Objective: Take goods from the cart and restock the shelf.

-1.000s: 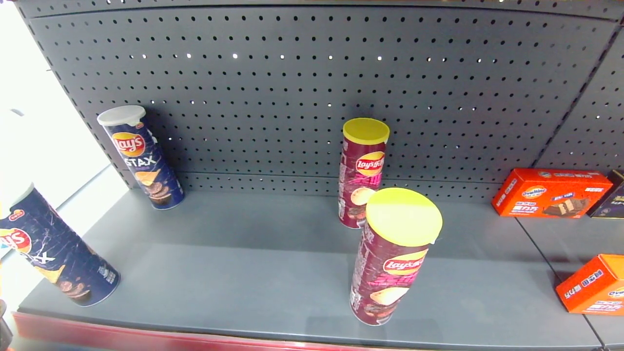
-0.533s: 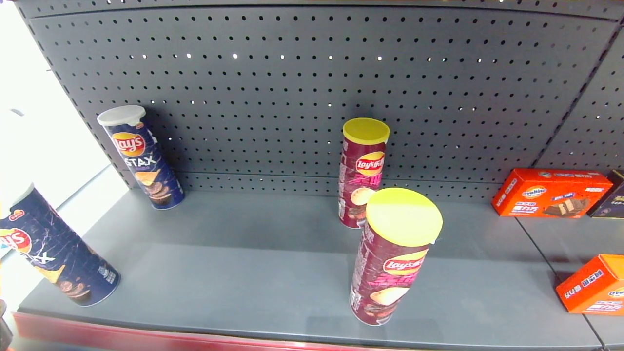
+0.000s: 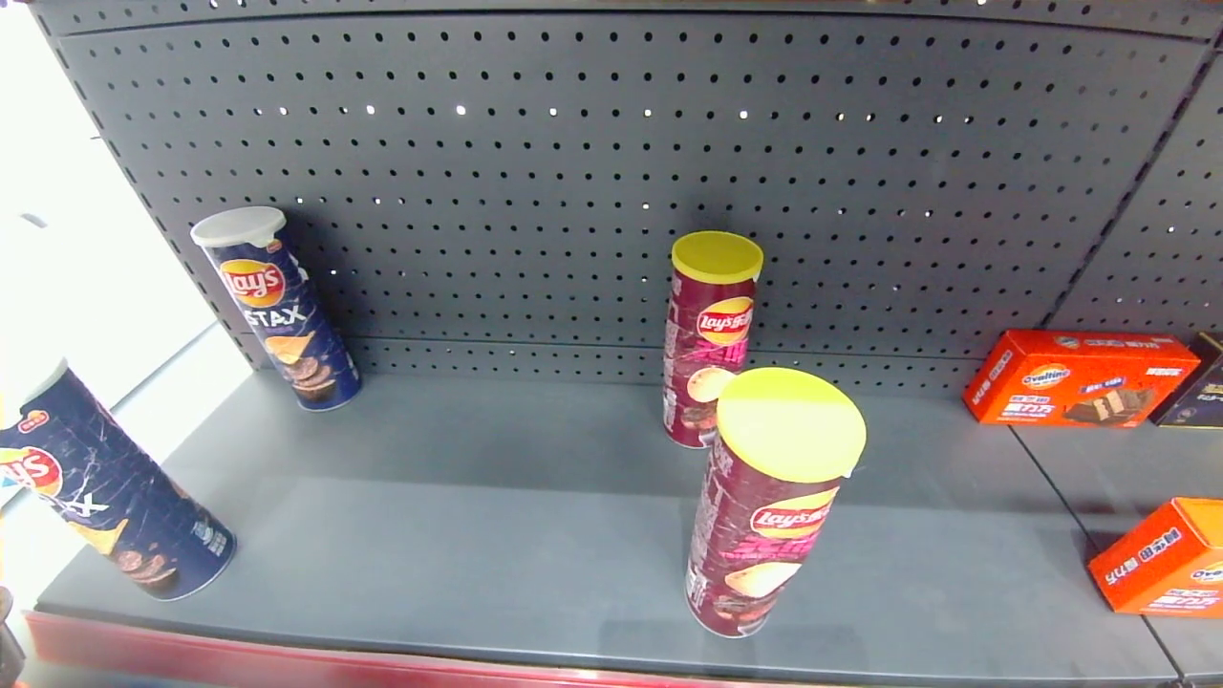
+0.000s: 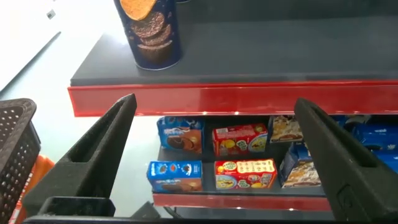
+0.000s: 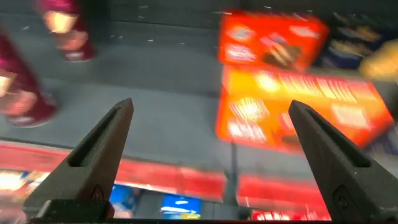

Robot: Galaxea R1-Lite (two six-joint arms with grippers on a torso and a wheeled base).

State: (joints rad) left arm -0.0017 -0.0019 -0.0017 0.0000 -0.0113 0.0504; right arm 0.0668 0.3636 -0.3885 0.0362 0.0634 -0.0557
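Four chip cans (image 3: pixel 764 497) stand on the shelf (image 3: pixel 478 535); jaws of left gripper (image 4: pixel 214 102) and right gripper (image 5: pixel 210 104) gape wide.

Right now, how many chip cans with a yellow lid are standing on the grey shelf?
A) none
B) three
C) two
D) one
C: the rear maroon can stands by the pegboard, and the front maroon can stands nearer the front edge of the shelf; both have yellow lids.

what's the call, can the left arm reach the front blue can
Probably yes: the left gripper, jaws open and empty, has nothing between it and the front blue can.
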